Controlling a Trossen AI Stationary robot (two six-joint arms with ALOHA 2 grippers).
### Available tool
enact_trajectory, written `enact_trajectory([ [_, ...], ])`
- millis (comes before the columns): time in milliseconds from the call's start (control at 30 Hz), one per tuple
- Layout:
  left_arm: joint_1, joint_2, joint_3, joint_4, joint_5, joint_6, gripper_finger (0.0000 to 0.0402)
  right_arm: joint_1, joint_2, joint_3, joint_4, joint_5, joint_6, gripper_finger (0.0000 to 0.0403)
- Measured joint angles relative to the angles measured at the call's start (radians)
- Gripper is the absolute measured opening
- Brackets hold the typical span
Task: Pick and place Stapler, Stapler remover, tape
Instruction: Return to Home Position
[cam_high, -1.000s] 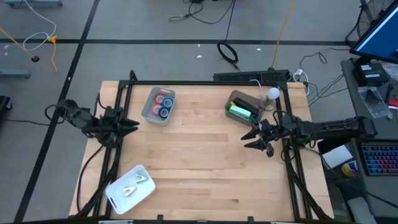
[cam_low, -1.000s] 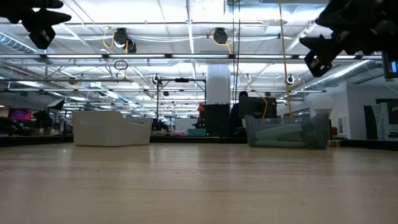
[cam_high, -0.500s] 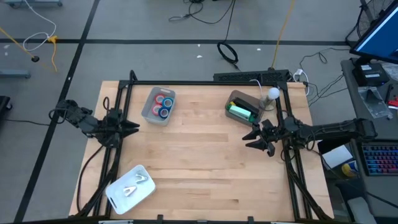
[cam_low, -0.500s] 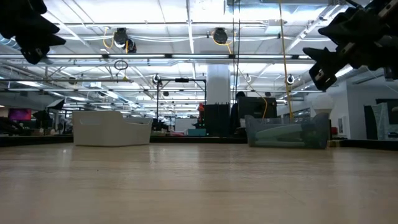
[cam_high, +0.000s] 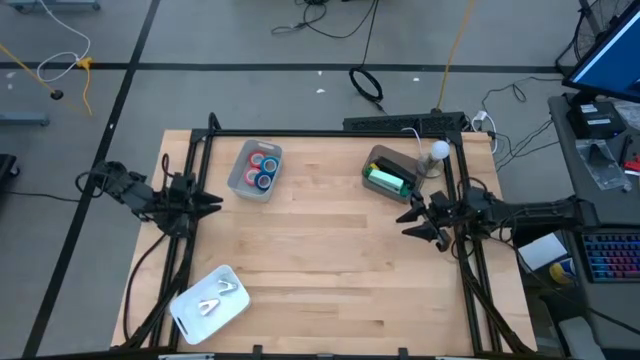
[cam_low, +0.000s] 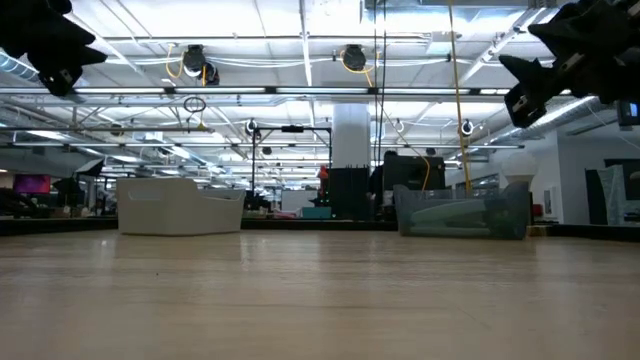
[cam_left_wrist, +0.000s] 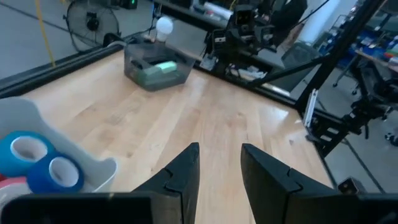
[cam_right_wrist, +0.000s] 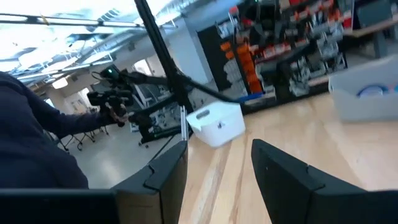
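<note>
Looking at this, I'm guessing the sorting part is finished and the arms are only needing to park.

The tape (cam_high: 264, 167), red and blue rolls, is sitting in the gray bin (cam_high: 240, 186) near the back-left corner of the table (cam_high: 320, 270). The green stapler (cam_high: 388, 181) is lying in the clear bin (cam_high: 380, 153) toward the back-right corner. Two small pieces that I'm taking for the staple removers (cam_high: 215, 303) are resting in the white bin (cam_high: 190, 318) at the front-left corner.

The left gripper (cam_high: 212, 203) is hanging over the left edge, jaws partly open and carrying nothing. The right gripper (cam_high: 410, 222) is hovering just inside the right edge, also partly open and empty, and it's sitting pretty close to the clear bin.

What I'm worrying about:
- The right arm is working right next to that clear bin. If the wrist is swinging toward the back edge while folding up, a finger could be clipping the rim and shoving or tipping the bin, stapler included.
- Both grippers are floating close to the black frame (cam_high: 330, 136) running along the table's edges. If either one is dropping low on the way home, a finger could be snagging a rail.
- The left one is looking no safer, since it's close to the gray bin on its side.
</note>
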Motion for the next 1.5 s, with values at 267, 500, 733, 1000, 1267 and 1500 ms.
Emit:
enact_trajectory([
  [267, 0.0, 0.0, 0.001, 0.095, 0.001, 0.138, 0.0118, -0.044, -0.131, 0.0, -0.08, -0.005, -0.044, 0.0171],
  [500, 0.0, 0.0, -0.024, 0.206, 0.002, 0.268, 0.0118, -0.053, -0.162, -0.001, -0.231, -0.005, 0.013, 0.0171],
  [733, 0.0, 0.0, -0.143, 0.343, 0.061, 0.293, 0.0118, -0.053, -0.163, -0.001, -0.229, -0.005, -0.026, 0.0171],
  [1000, 0.0, 0.0, -0.224, 0.453, 0.106, 0.34, 0.0118, -0.053, -0.163, -0.001, -0.23, -0.008, -0.029, 0.0171],
  [1267, 0.001, 0.0, -0.32, 0.556, 0.134, 0.362, 0.0118, -0.053, -0.163, -0.001, -0.237, -0.007, -0.045, 0.0171],
  [1500, 0.033, 0.0, -0.332, 0.556, 0.133, 0.385, 0.0118, -0.053, -0.163, -0.001, -0.249, -0.007, -0.039, 0.0171],
])
